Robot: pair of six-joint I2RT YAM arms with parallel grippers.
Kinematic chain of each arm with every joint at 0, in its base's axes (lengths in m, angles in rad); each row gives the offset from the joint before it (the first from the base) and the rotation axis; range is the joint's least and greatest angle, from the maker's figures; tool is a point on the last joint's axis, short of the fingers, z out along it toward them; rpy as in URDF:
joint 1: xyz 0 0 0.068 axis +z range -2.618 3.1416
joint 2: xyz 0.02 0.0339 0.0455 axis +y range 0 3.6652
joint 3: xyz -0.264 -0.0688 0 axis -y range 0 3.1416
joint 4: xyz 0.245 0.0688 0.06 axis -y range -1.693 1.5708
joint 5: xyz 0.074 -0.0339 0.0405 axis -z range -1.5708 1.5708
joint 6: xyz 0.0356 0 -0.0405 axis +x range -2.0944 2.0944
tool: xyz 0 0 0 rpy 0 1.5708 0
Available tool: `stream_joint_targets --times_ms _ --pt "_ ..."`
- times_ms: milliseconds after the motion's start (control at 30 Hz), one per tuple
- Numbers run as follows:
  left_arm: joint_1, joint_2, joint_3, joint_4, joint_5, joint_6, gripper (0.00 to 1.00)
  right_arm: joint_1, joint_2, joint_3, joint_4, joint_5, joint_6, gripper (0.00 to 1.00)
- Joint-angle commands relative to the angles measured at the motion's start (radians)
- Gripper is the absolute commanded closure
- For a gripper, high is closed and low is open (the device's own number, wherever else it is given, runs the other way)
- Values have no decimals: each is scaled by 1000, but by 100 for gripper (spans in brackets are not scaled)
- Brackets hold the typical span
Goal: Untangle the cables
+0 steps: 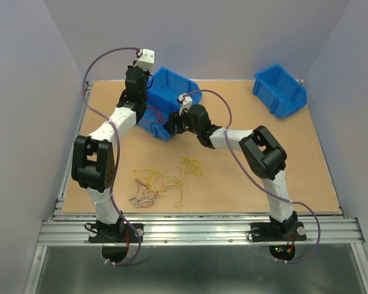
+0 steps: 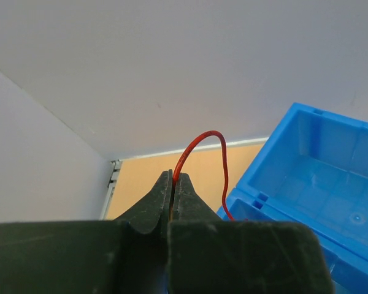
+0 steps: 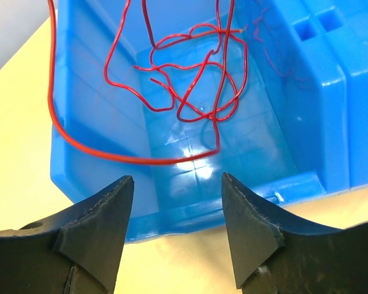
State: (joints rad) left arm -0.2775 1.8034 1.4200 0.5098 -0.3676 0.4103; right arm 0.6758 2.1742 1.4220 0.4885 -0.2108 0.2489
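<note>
A loose tangle of yellow, red and white cables [image 1: 162, 180] lies on the table near the front. My left gripper [image 2: 173, 177] is shut on a red cable [image 2: 202, 144] and holds it up beside the near blue bin [image 1: 172, 92]; the cable arcs over and drops toward the bin. In the top view the left gripper [image 1: 138, 82] is at the bin's left side. My right gripper [image 3: 178, 184] is open and empty at the bin's front rim [image 3: 221, 205]. Several red cables [image 3: 190, 79] lie looped inside the bin; one strand trails over its left wall.
A second blue bin [image 1: 280, 90] stands at the far right corner of the table. The purple cords run along both arms. The table's left rail [image 2: 112, 184] shows in the left wrist view.
</note>
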Motion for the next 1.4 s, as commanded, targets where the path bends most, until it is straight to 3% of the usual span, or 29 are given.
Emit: stream_joint_targets --times_ms 0,267,733,867,900,1000,1100,1367 --pt "8 -62 80 -53 2 -74 100 5 -73 -29 71 -4 -20 36" --pt "8 -104 122 -183 70 -182 100 5 -88 -17 82 -9 -52 33" --pt "9 -173 89 -208 59 -255 100 4 -56 98 35 7 -155 34" --pt "9 -173 92 -206 68 -272 100 4 -8 170 7 7 -154 43" --pt "9 -173 86 -203 71 -275 100 4 -1 181 4 4 -152 61" --pt "15 -174 63 -176 87 -298 100 4 33 213 -16 -15 -140 86" --pt "35 -184 37 -134 120 -323 100 5 59 230 -24 -30 -132 92" --pt "80 -167 -55 -44 206 -395 100 2 68 236 -22 -29 -126 93"
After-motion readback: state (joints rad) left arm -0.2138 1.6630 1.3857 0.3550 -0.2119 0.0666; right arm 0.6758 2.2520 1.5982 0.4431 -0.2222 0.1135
